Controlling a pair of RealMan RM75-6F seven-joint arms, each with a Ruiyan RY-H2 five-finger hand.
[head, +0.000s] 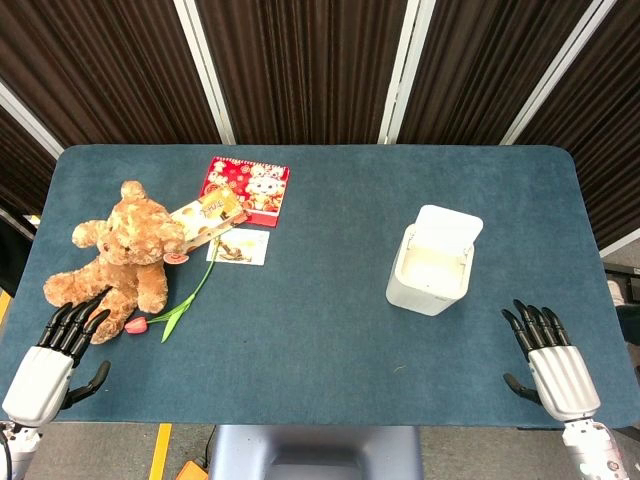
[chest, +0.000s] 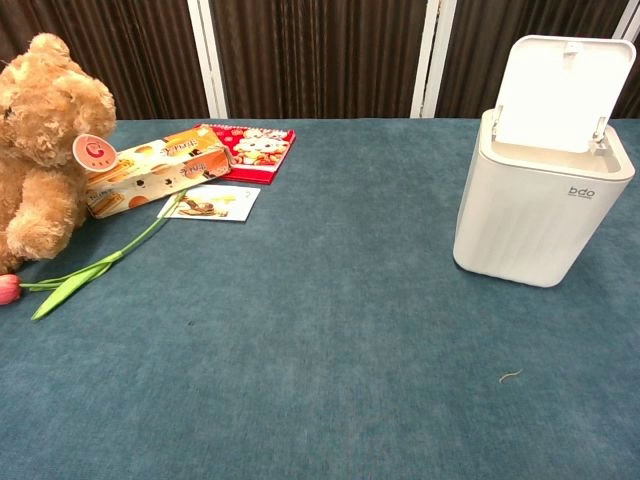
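The left hand (head: 45, 362) lies at the near left corner of the blue cloth tabletop (head: 320, 330), its fingers (head: 75, 322) spread and holding nothing, the tips just at the leg of the brown plush teddy bear (head: 118, 255); whether they touch it cannot be told. A pink tulip with a long green stem (head: 178, 312) lies just beside those fingers, its bloom next to the bear's foot. I judge the main risk to be a careless closing of the fingers: they could catch the flower along with the plush and crush it, or push the soft bear over onto the orange snack box (head: 205, 222) leaning against it. The right hand (head: 552, 362) rests released at the near right edge, well apart from the white plastic bin with its raised lid (head: 432, 262).
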